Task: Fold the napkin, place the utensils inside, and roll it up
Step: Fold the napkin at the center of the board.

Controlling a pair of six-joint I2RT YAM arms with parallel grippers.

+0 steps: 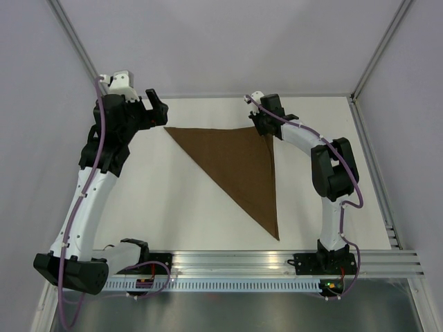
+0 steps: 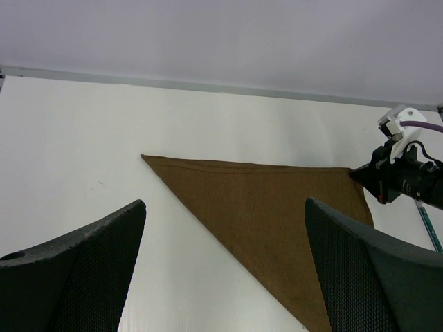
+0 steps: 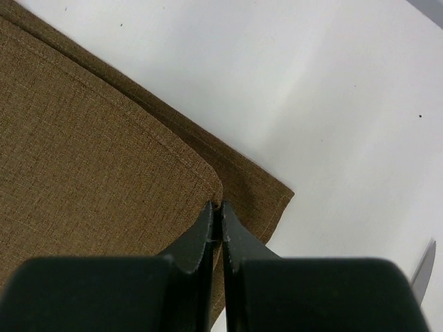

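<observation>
Beside the knife (image 3: 423, 268), right end effector (image 3: 216, 206) pinches napkin (image 3: 90, 159) corner; left end effector (image 2: 225, 206) gapes empty.

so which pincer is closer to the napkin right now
Right. The right pincer is closed on the napkin's far right corner, touching the cloth. The left pincer hangs open by the far left corner, not touching it.

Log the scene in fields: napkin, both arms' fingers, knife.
Napkin: dark-brown cloth napkin, folded into a triangle, flat on white table
Left fingers: open, hovering near far-left corner
Right fingers: shut on top layer's far-right corner
Knife: silver-bladed teal-handled knife, on table beside that corner, outside napkin
</observation>
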